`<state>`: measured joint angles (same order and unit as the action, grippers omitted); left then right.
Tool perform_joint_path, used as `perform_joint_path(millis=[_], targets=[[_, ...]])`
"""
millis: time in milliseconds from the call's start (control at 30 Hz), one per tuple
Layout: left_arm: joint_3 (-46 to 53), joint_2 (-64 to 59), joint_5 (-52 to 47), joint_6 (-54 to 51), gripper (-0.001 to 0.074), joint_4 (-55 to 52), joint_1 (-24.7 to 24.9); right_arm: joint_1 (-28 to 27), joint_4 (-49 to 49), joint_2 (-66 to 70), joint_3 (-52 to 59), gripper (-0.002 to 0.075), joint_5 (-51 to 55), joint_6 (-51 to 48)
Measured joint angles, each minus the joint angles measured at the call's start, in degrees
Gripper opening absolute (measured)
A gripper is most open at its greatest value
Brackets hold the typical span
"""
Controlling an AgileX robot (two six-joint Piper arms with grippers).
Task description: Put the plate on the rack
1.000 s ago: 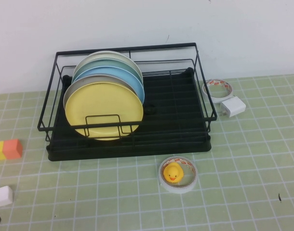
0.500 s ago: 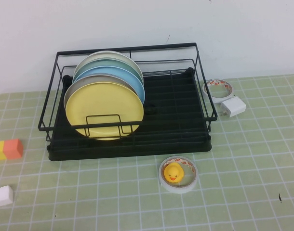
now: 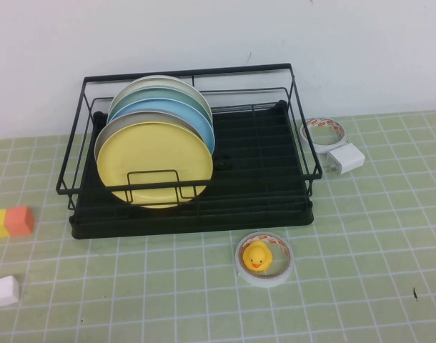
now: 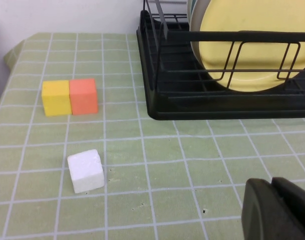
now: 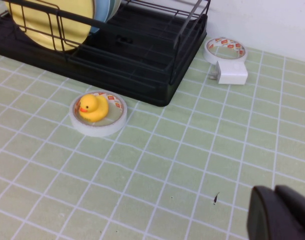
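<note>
As the plate (image 3: pixel 152 161) stands upright in the rack (image 3: pixel 261 182) — foremost of the stacked plates (image 3: pixel 176 107) — the left gripper (image 4: pixel 278 210) and right gripper (image 5: pixel 282 214) hover high over the table (image 3: pixel 347 286), both clenched and holding nothing.

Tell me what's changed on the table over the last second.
A dark arm tip that showed at the high view's bottom-left corner a second ago has gone from view. The left tool and right tool show only in their own wrist views, high over the mat. The yellow plate stayed upright in the rack; nothing else moved.
</note>
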<state>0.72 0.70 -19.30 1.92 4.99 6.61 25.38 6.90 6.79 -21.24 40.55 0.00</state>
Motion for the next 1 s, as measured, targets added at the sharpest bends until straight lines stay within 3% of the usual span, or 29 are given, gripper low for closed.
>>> perform_joint_path(millis=[1000], targets=[[0.0, 0.0, 0.0, -3.3, -0.0002, 0.0, 0.0, 0.0, 0.0, 0.0, 0.0, 0.0000, 0.0, 0.0]])
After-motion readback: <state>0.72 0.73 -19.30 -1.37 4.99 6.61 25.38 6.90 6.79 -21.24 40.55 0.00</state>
